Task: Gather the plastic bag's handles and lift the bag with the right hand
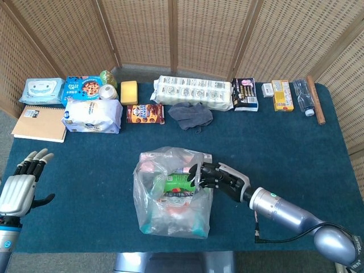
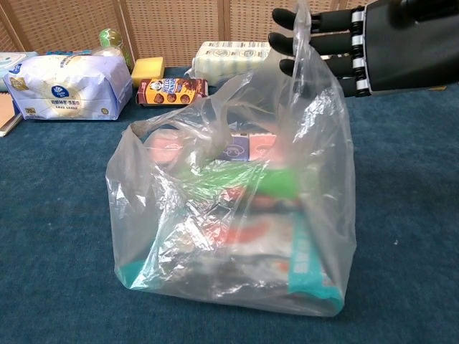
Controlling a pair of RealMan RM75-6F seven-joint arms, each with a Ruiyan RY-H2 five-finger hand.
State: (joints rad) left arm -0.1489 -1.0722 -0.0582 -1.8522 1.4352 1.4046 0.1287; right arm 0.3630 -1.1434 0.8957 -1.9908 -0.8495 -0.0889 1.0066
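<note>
The clear plastic bag (image 2: 229, 215) sits on the blue table (image 1: 296, 153), stuffed with packets. Its near handle (image 2: 305, 50) is drawn up tall and runs between the extended fingers (image 2: 308, 43) of the right hand (image 1: 219, 176); whether they actually clamp it, I cannot tell. The other handle (image 2: 172, 125) droops low on the side of the bag away from those fingers. Beyond the fingertips, along the table's back edge, lie a cookie box (image 1: 145, 113), a grey cloth (image 1: 191, 115) and a long white pack (image 1: 194, 91). The left hand (image 1: 20, 190) hovers off at the table's edge, fingers straight, slightly spread, holding nothing.
</note>
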